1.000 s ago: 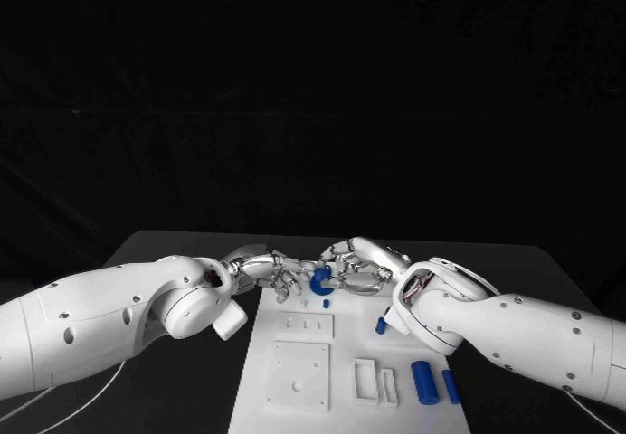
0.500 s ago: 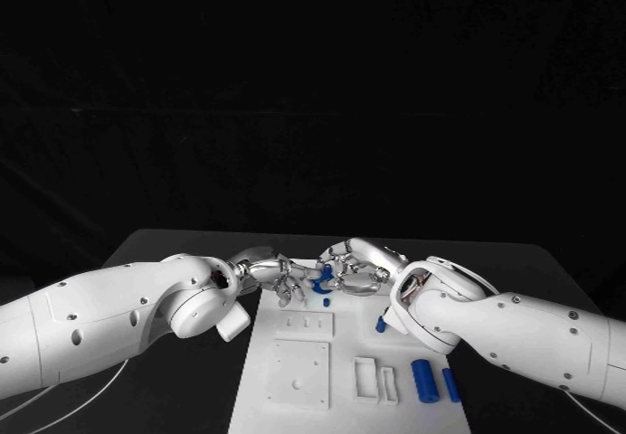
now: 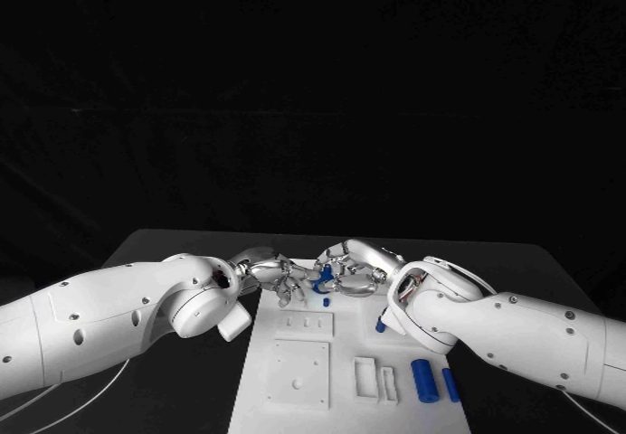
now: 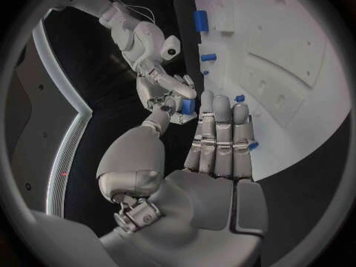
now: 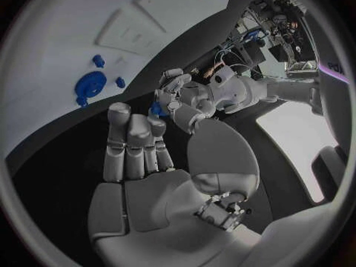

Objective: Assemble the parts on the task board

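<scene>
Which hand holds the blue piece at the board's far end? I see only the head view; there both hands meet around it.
Observer: I cannot tell. In the left wrist view the blue piece lies against the right hand; the left hand has its fingers straight, side by side.
Operator: Does anything lie on the board near the hands?
Observer: The right wrist view shows a round blue part on the task board, two small blue pieces beside it.

A white board (image 3: 303, 362) is seen on a black table (image 3: 170, 249). Blue parts (image 3: 422, 380) are laid on the board, and a blue piece (image 3: 322, 277), seemingly of the same shade, is seen between the silver left hand (image 3: 270, 271) and silver right hand (image 3: 350, 269). Both arms (image 3: 105, 316) are white.
</scene>
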`<state>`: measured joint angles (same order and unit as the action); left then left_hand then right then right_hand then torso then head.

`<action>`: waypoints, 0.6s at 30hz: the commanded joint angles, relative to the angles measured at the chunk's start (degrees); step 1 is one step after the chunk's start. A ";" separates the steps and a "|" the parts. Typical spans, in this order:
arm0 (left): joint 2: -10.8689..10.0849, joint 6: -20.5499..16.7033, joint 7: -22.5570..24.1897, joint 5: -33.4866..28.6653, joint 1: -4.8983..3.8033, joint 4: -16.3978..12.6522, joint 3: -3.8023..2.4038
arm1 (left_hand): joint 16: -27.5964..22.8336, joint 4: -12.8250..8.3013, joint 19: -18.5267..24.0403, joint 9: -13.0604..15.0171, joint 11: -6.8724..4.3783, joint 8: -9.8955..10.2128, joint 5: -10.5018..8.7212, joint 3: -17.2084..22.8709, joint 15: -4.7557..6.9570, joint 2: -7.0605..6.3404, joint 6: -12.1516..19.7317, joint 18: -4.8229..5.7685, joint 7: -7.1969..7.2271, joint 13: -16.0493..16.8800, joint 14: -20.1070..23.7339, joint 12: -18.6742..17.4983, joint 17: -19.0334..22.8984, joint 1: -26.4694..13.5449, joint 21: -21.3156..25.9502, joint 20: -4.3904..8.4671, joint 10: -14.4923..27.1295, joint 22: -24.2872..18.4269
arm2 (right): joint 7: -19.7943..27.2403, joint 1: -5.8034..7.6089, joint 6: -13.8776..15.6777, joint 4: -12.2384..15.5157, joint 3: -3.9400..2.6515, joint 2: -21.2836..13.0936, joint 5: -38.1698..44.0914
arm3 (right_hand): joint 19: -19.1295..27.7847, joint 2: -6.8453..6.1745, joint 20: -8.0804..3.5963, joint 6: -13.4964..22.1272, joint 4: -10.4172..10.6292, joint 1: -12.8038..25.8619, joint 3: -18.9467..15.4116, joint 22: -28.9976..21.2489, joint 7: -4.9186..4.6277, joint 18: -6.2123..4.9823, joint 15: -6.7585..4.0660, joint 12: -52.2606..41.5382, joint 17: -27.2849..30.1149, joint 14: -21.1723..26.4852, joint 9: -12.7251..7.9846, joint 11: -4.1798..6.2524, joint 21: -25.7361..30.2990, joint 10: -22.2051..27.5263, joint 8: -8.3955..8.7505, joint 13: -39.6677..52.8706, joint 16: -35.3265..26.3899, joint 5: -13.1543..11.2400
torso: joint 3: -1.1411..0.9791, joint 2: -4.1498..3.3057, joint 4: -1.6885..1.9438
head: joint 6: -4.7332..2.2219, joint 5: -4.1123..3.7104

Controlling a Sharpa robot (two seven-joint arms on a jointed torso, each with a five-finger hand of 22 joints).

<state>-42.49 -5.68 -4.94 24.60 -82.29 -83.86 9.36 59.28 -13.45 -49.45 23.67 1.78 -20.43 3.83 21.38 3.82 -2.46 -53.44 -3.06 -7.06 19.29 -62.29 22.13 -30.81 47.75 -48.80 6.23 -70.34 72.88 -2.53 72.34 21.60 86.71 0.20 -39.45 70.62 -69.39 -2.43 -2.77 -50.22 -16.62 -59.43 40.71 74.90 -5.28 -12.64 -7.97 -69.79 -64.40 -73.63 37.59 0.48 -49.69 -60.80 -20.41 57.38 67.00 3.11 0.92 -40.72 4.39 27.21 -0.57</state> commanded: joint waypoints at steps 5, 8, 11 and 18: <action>0.64 -1.12 0.02 -0.82 -0.04 0.15 -0.06 | 0.30 -0.65 0.09 -0.20 0.16 0.44 0.79 0.05 0.12 1.18 -0.10 -0.59 -0.34 -0.20 0.09 0.11 0.21 0.48 -0.34 3.26 0.74 -0.11 | -0.39 -0.02 -1.06 0.02 -0.03 0.26 0.80 | -0.02 -0.59 -0.31 -11.21 0.07 -0.01 0.43 0.71 1.39 -2.36 -0.41 0.06 -0.01 -0.07 0.13 1.85 -0.13 2.10 -0.20 -0.04 0.32 -0.29 | 0.03 0.00 0.00 | 0.04 -0.04; 0.89 -0.81 -0.12 -0.82 -0.03 0.33 -0.06 | 0.33 -0.85 0.12 -0.23 0.18 0.46 0.93 0.10 0.10 1.51 -0.11 -0.58 -0.35 -0.23 0.10 0.10 0.25 0.73 -0.39 3.24 0.76 -0.13 | -0.48 -0.02 -1.04 -0.01 -0.03 0.36 0.89 | -0.04 -0.61 -0.31 -11.21 0.07 0.00 0.47 0.71 1.39 -2.36 -0.41 0.06 -0.01 -0.08 0.15 1.85 -0.13 2.10 -0.20 -0.04 0.31 -0.29 | 0.03 -0.01 0.00 | 0.05 -0.02; 1.01 -0.68 -0.28 -0.82 0.03 0.38 -0.06 | 0.38 -1.12 0.14 -0.25 0.18 0.45 1.08 0.13 0.09 2.00 -0.19 -0.56 -0.34 -0.27 0.10 0.13 0.31 1.05 -0.47 3.22 0.73 -0.14 | -0.54 -0.02 -1.07 -0.07 -0.03 0.41 0.90 | -0.05 -0.62 -0.32 -11.23 0.08 0.01 0.54 0.71 1.39 -2.36 -0.42 0.07 -0.01 -0.09 0.17 1.86 -0.12 2.08 -0.20 -0.05 0.31 -0.29 | 0.01 0.00 0.03 | 0.08 -0.12; 1.08 -0.54 -0.23 -0.82 0.10 0.42 -0.06 | 0.56 -1.93 0.17 -0.26 0.08 0.33 0.62 0.63 0.13 3.20 -0.65 -0.51 -0.18 -0.36 0.06 0.28 0.49 2.36 -0.74 3.21 0.41 -0.19 | -0.66 -0.03 -1.14 -0.13 -0.03 0.45 0.90 | -0.10 -0.67 -0.33 -11.26 0.10 0.08 0.73 0.69 1.40 -2.36 -0.43 0.08 0.00 -0.12 0.25 1.87 -0.11 2.04 -0.18 -0.05 0.30 -0.29 | 0.03 0.00 0.01 | 0.17 -0.19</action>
<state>-41.55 -6.14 -5.31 24.27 -82.21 -83.38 9.36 59.50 -15.22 -49.45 23.47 1.97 -20.18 4.23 22.13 3.81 0.51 -53.63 -3.05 -7.30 18.96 -62.29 22.13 -30.34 50.19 -49.44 6.23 -70.00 72.71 -3.08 72.34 21.15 86.58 0.21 -39.03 70.88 -69.39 -2.43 -2.76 -50.40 -16.47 -59.43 41.18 74.90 -5.10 -12.64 -7.84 -69.77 -64.39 -73.73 37.74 0.54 -49.69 -60.86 -20.23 57.38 67.00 3.11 0.95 -40.72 4.40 27.36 -0.73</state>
